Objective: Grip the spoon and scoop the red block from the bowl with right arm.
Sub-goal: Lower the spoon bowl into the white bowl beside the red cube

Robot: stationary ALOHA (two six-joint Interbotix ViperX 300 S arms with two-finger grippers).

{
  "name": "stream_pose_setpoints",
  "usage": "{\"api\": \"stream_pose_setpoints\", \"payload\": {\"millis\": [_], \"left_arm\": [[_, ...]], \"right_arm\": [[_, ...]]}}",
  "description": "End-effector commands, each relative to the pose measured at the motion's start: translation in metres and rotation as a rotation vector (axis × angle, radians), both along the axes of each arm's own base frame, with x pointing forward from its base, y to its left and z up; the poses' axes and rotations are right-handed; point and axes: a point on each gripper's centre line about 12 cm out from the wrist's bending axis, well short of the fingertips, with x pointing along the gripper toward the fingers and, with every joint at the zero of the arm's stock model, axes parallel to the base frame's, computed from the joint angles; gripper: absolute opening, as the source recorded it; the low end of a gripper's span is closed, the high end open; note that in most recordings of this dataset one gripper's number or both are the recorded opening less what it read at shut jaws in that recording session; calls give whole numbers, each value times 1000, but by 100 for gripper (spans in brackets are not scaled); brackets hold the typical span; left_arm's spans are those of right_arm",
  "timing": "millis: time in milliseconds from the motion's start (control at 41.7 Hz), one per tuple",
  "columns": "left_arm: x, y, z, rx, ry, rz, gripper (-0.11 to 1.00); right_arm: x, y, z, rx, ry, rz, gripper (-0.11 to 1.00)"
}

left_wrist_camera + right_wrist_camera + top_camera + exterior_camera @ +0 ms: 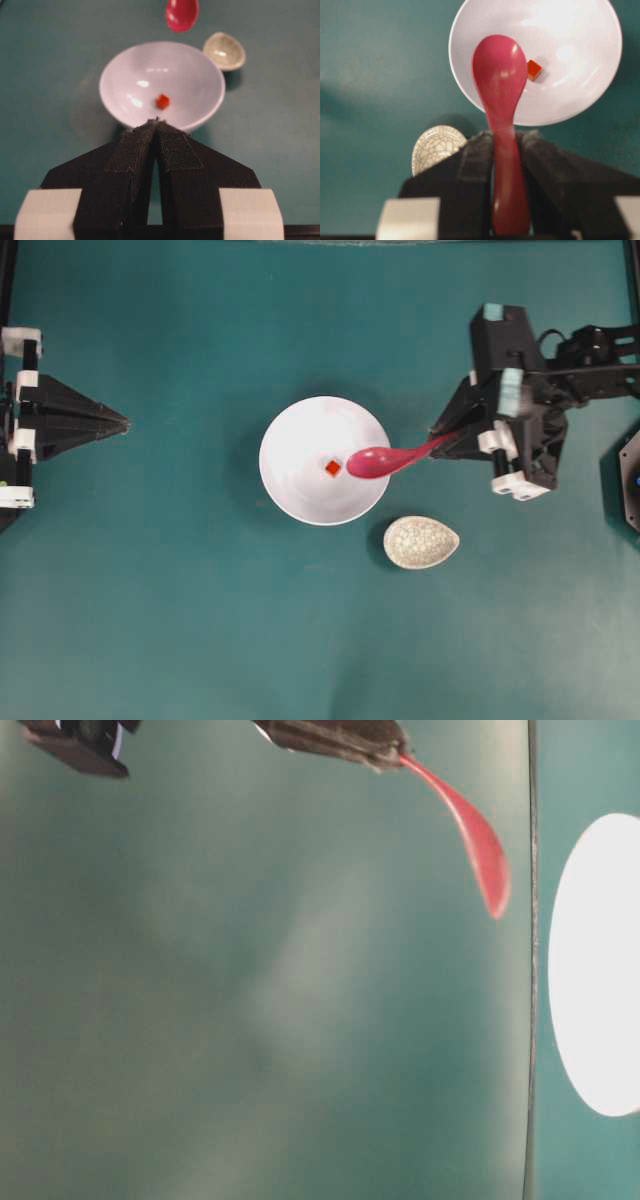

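The right pincer [447,440] is closed on the handle of the spoon [385,459], its two padded fingers [475,170] pressing the handle from either side, so the grip step looks done and the scoop is the step in hand. The spoon's oval scoop hangs over the right part of the bowl [290,430], raised clear of it as the table-level view suggests, with its hollow facing up. The red block [333,468] lies on the bowl's floor near the centre, just to the left of the scoop's tip in the overhead view.

To do this well, the arm likely needs to lower the tip to the bowl's floor right beside the block, tilt the scoop forward so its leading edge slides under the cube, then push gently leftward and level out before lifting. A block this small may skid ahead of the edge; driving it against the bowl's rising far wall should help it climb in. The handle must not twist between the fingers.

The left pincer [156,125] rests at the table's left edge, well apart from the bowl, pinched together and holding nothing. A speckled spoon rest [421,542] sits just beside the bowl.
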Motion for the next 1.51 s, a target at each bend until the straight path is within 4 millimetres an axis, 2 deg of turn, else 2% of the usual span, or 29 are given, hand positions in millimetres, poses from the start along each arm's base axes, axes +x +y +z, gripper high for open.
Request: {"api": "stream_pose_setpoints", "payload": {"millis": [0, 264, 695, 1055, 1486], "left_arm": [[2, 1, 5, 3, -24, 2, 0], [2, 1, 7, 4, -60, 2, 0], [2, 1, 3, 6, -52, 1, 0], [1, 1, -1, 3, -40, 2, 0], [1, 1, -3, 3, -35, 2, 0]], "right_arm": [[11, -4, 11, -3, -21, -7, 24], [24, -9, 9, -37, 45, 36, 24], [26, -9, 4, -45, 135, 85, 24], [42, -20, 2, 14, 226, 26, 24], [56, -27, -2, -9, 337, 44, 24]]}}
